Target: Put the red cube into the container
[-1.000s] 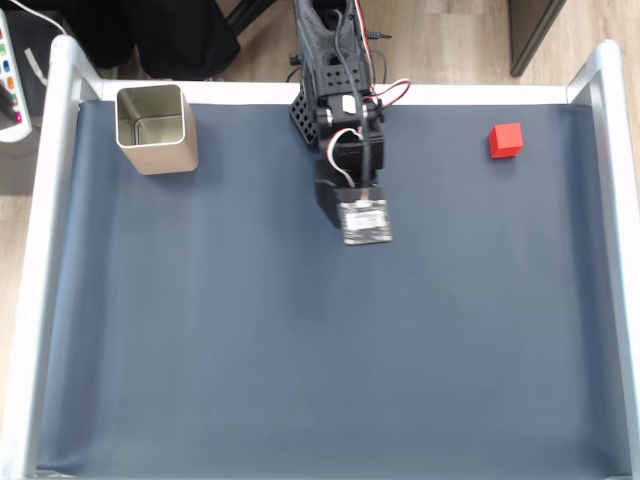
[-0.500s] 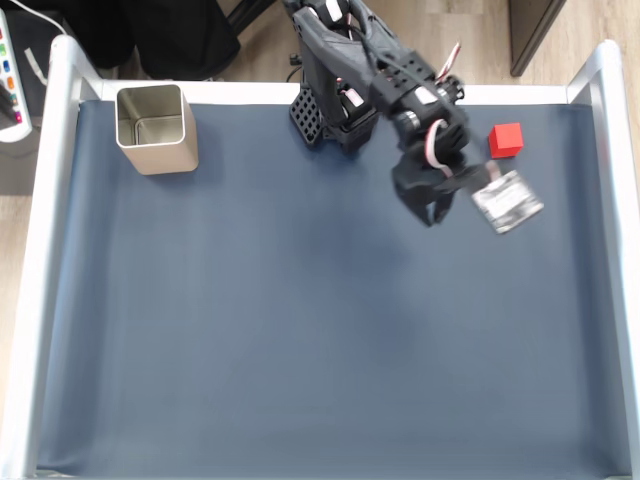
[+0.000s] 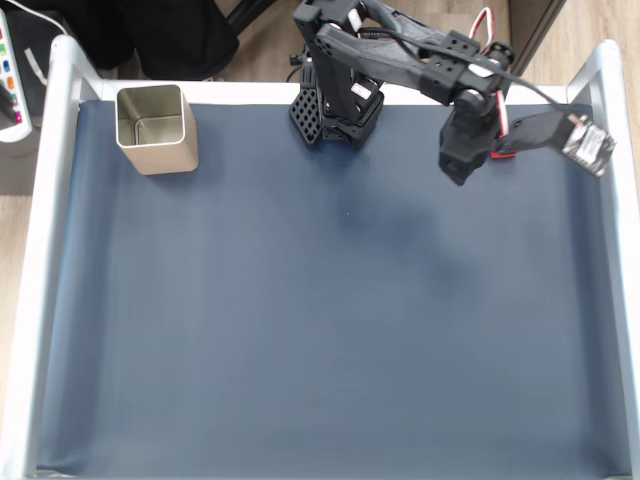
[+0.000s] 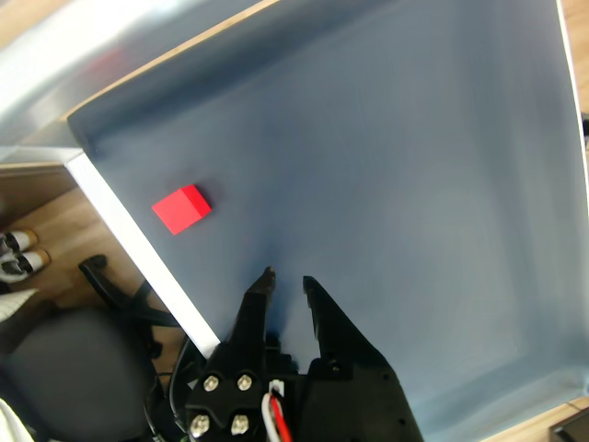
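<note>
In the fixed view the container [image 3: 155, 128], a square beige-silver tin, stands upright at the mat's far left corner. The black arm reaches right from its base, and my gripper [image 3: 460, 172] hangs over the far right of the mat. A red sliver of the red cube [image 3: 504, 153] peeks out from under the arm. In the wrist view the red cube [image 4: 181, 209] lies on the mat close to the white rail, up and left of my gripper [image 4: 287, 278]. The fingers stand a narrow gap apart, hold nothing and do not touch the cube.
A blue-grey mat [image 3: 320, 320] covers the table inside a white frame [image 3: 40, 260]. The frame's rail [image 4: 138, 249] runs just beside the cube in the wrist view, with a chair base [image 4: 120, 285] beyond it. The arm's base [image 3: 335, 95] sits at the far middle edge.
The arm has swung from the middle of the mat to the right and now covers most of the red cube in the fixed view. The cube and the tin have not moved.
</note>
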`<action>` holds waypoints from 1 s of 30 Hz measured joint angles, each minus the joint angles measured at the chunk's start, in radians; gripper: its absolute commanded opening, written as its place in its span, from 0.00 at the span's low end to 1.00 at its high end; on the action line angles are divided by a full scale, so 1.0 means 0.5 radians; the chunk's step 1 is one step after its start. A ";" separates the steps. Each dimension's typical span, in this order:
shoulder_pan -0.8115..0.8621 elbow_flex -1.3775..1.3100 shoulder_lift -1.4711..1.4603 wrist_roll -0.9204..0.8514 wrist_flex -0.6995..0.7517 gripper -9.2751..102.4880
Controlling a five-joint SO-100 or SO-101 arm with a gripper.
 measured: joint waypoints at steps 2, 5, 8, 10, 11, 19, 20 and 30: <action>-0.043 -0.031 -0.055 -0.089 -0.009 0.23; -0.135 -0.043 -0.101 -0.199 -0.098 0.28; -0.209 -0.049 -0.138 -0.298 -0.215 0.33; -0.239 -0.052 -0.166 -0.356 -0.298 0.34; -0.249 -0.052 -0.181 -0.387 -0.328 0.35; -0.491 -0.015 -0.206 -0.482 -0.583 0.36; -0.522 0.000 -0.218 -0.482 -0.607 0.35; -0.746 0.301 -0.239 -0.383 -0.871 0.35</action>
